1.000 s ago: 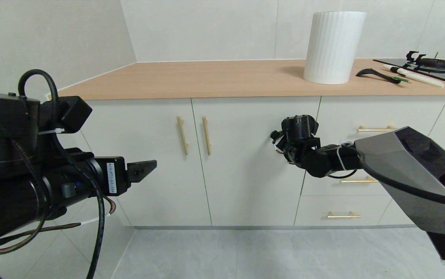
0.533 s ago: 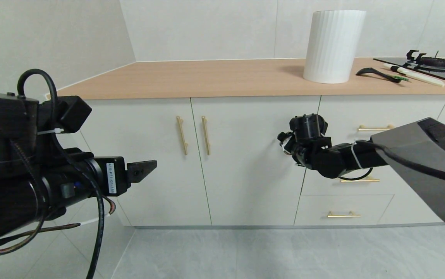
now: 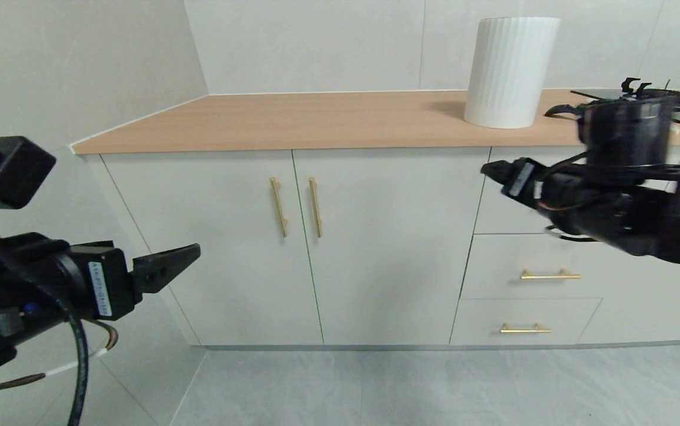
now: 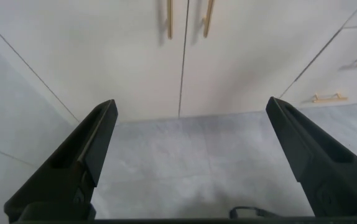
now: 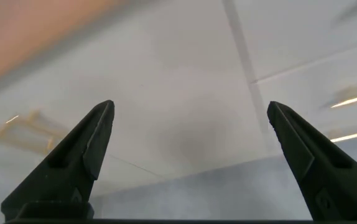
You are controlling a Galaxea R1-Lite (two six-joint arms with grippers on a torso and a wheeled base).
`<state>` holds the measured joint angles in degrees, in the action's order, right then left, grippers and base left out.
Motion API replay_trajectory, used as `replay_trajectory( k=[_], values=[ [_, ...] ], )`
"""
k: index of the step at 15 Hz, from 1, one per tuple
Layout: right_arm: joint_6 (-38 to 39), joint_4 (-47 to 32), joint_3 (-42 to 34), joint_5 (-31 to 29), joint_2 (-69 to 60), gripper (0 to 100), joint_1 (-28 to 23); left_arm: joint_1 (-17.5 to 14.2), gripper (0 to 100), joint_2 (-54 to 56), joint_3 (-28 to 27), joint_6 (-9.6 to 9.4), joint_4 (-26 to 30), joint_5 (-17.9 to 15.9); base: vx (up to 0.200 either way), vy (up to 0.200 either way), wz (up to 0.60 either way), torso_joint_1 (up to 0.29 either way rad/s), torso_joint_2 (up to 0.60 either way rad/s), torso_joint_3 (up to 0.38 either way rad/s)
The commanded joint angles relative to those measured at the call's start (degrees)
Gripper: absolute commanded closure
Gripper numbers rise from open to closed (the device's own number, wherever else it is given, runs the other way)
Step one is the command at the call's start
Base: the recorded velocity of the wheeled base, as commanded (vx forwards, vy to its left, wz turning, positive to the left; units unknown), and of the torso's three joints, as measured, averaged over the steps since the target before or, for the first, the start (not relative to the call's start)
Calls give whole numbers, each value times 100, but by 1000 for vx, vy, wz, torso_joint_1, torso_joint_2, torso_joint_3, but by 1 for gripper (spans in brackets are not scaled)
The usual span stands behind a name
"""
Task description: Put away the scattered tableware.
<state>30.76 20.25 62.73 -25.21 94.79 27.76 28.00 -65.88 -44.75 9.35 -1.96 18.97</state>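
In the head view a black ladle (image 3: pixel 558 109) lies on the wooden counter (image 3: pixel 316 121) to the right of a tall white ribbed container (image 3: pixel 511 71). My right arm hides most of the ladle and the utensils beside it. My right gripper (image 3: pixel 493 171) hangs in front of the drawer fronts just below the counter edge; in the right wrist view the right gripper (image 5: pixel 191 106) is open and empty, facing the cabinet. My left gripper (image 3: pixel 180 260) is low at the left, before the cabinet's left end. The left wrist view has the left gripper (image 4: pixel 191 106) open, with only floor between its fingers.
White cabinet doors with gold handles (image 3: pixel 297 207) fill the middle, and drawers (image 3: pixel 550 275) stand at the right. A black stove grate (image 3: pixel 665 94) sits at the counter's far right. A wall (image 3: pixel 79 65) closes the left side, and grey floor (image 3: pixel 405 384) lies open below.
My right arm has swung up and to the right, from the cabinet doors to just below the counter edge. My left arm has drawn back to the left.
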Motion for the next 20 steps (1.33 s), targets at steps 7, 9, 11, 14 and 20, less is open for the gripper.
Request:
replay_trajectory(
  k=[7,9,11,14,20],
  values=[
    [-3506,-285,-3716,-19,-6966,0,-1475,-656,0,3969,1531,-1067,706,46,0,0,0,0,0,0],
    [-3884,-873,-3874,-19,-7853,0,-1739,-1042,0,4452,1812,-1172,768,19,0,0,0,0,0,0],
    [-3893,-1902,-3927,-1,-8882,0,-2213,-1526,0,5252,2234,-1172,768,-148,0,0,0,0,0,0],
    [-3682,-1735,-4120,-423,-8908,0,-2266,-2150,0,5876,2638,-1172,776,-324,0,0,0,0,0,0],
    [-3717,-1410,-5632,-107,-9471,0,-2802,-2835,0,6579,3605,-1216,759,-578,0,0,0,0,0,0]
  ],
)
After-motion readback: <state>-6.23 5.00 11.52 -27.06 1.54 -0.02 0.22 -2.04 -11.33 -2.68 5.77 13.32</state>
